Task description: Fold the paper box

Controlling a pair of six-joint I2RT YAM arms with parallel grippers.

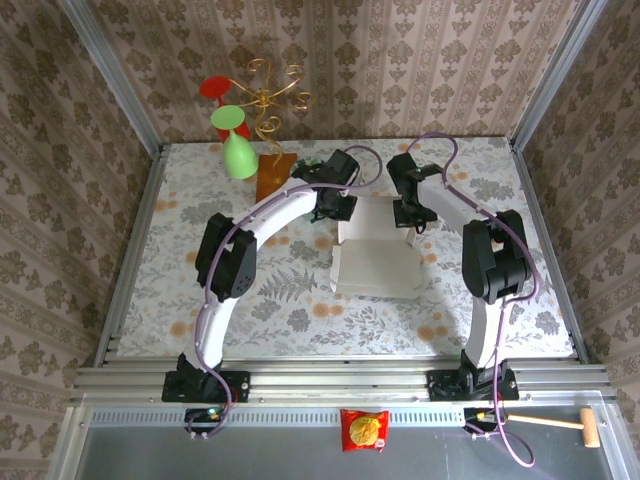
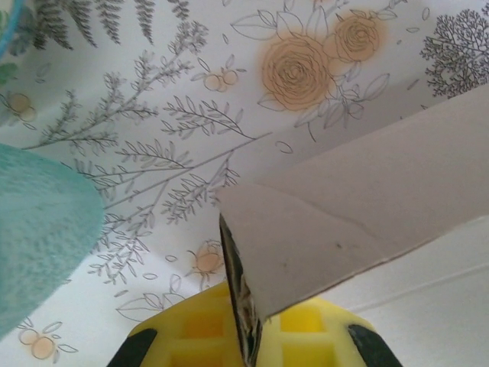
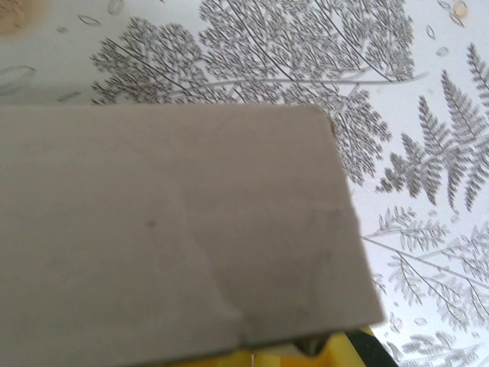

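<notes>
Between left and right jaws, the paper box (image 1: pixel 375 265)

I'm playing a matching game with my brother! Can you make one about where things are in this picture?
Things:
1 pale grey-white cardboard paper box
2 green stemmed glass
3 red snack packet
4 light wooden mallet

Places:
A right end of the grey metal ledge
B middle of the flowery table
C middle of the ledge
D back left of the table

Pairs: 1-B; 2-D; 3-C; 4-A
</notes>
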